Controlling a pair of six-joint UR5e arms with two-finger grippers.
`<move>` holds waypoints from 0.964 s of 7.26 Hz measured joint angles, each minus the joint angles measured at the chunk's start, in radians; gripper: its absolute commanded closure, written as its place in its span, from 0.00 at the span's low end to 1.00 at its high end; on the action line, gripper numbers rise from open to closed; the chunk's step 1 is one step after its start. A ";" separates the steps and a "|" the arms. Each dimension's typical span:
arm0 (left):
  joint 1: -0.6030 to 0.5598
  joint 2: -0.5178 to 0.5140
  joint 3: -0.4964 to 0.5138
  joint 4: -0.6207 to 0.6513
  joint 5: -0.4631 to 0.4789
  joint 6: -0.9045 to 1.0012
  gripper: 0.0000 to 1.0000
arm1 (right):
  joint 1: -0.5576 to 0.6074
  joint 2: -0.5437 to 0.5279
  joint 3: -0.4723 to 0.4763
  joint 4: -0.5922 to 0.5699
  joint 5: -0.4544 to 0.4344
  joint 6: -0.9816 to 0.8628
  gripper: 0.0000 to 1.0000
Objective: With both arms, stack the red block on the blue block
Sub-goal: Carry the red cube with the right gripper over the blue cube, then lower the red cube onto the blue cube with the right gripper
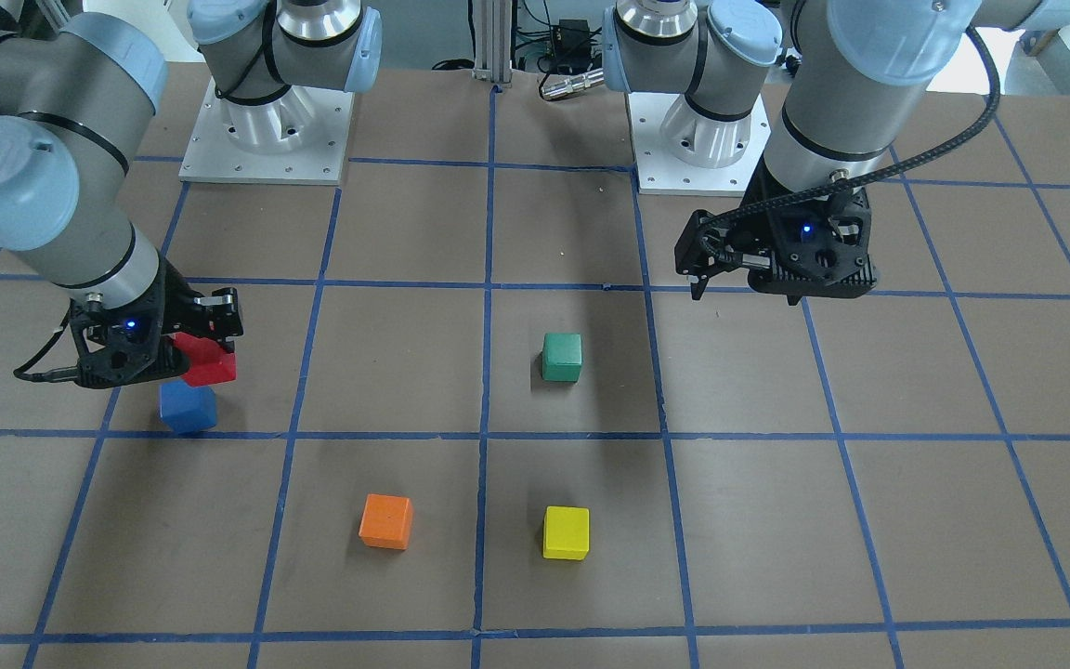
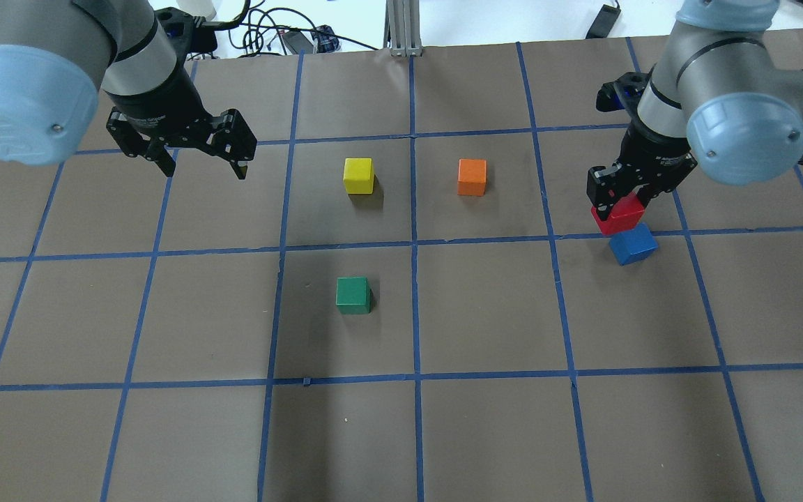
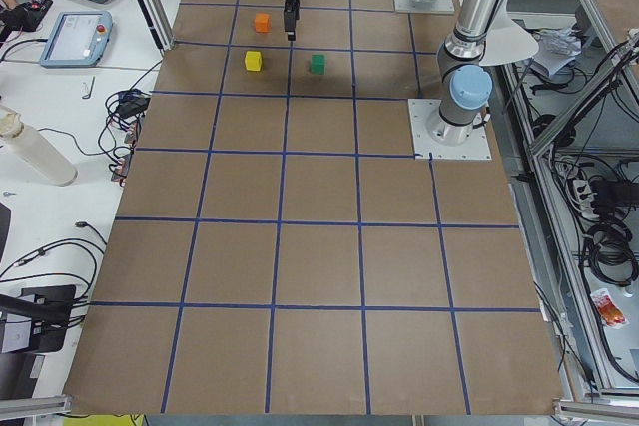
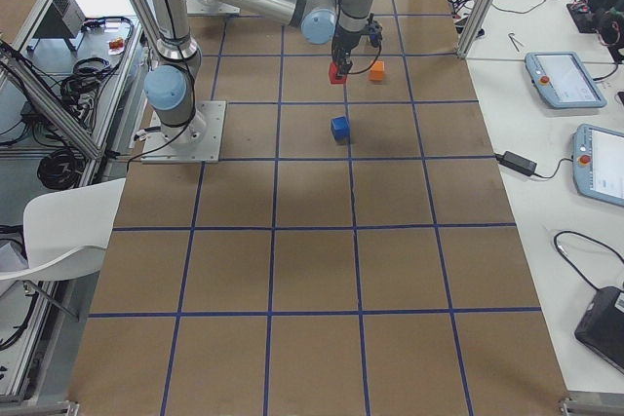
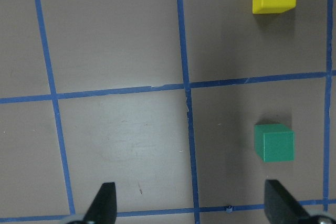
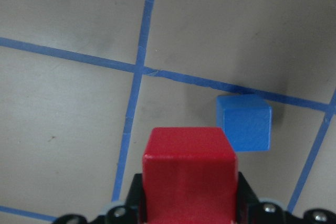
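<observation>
Right gripper (image 2: 619, 203): clamped on the red block, with one finger on each of two opposite faces. The cube looks square in the grip in the right wrist view.

Red block (image 6: 189, 169): carried in that grip. The right-side view suggests it is clear of the table (image 2: 485, 432). It is not yet over its target.

Blue block (image 6: 245, 121): resting on the table just beside a tape line. It is at about 1 o'clock from the red block in the right wrist view, and at about 5 o'clock from it in the overhead view. Its faces look turned a little relative to the red block's.

Step in hand: I judge it to be carrying the red block across until it is directly above the blue one.

Doing it well: travel sideways first, at height, until the blue top is fully hidden under the red in the wrist view. Turn the wrist slightly so the edges line up. Then lower straight down and release only once the faces meet.

Risk: coming down early or off-centre could nudge the blue block away or leave the red one tipping off an edge.

Left gripper (image 2: 205, 167): spread wide and holding nothing. It hovers well apart, toward 9 o'clock across the overhead view.

Other cubes: green (image 2: 353, 294), yellow (image 2: 358, 174) and orange (image 2: 472, 176) lie near the middle, off the short path between red and blue.
</observation>
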 measured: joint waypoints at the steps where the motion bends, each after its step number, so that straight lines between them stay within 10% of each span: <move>1: 0.000 0.000 0.000 0.001 -0.001 0.000 0.00 | -0.026 0.000 0.031 -0.071 0.001 -0.055 1.00; 7: 0.000 -0.001 0.000 0.001 -0.002 -0.001 0.00 | -0.095 0.010 0.133 -0.248 0.004 -0.167 1.00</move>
